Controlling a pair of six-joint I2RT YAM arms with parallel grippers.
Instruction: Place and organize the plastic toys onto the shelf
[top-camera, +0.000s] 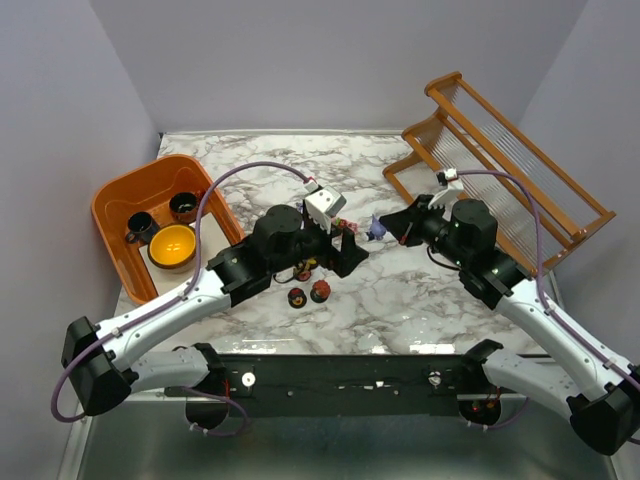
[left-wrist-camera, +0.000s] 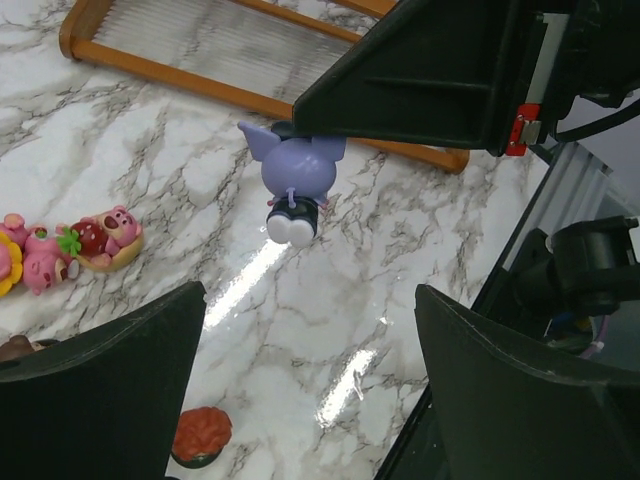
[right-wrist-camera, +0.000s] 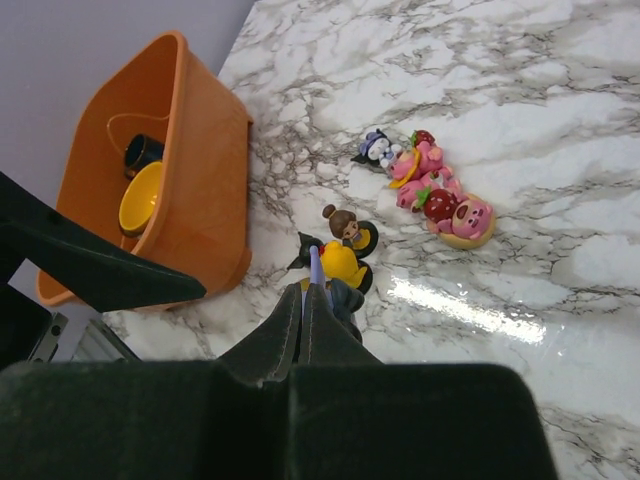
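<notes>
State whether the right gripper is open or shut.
Shut on the purple toy. Fingers of the right gripper meet in its wrist view; the left wrist view shows the toy pinched by its head.

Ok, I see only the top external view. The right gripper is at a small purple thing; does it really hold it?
Observer: Yes. The left wrist view shows the right gripper pinching the purple figurine by its head top.
Operator: Is the left gripper open?
Observer: Yes, its fingers stand wide apart, holding nothing.
Operator: Which toys hide near its wrist?
Observer: The right wrist view shows pink figurines clustered together on the marble table.
</notes>
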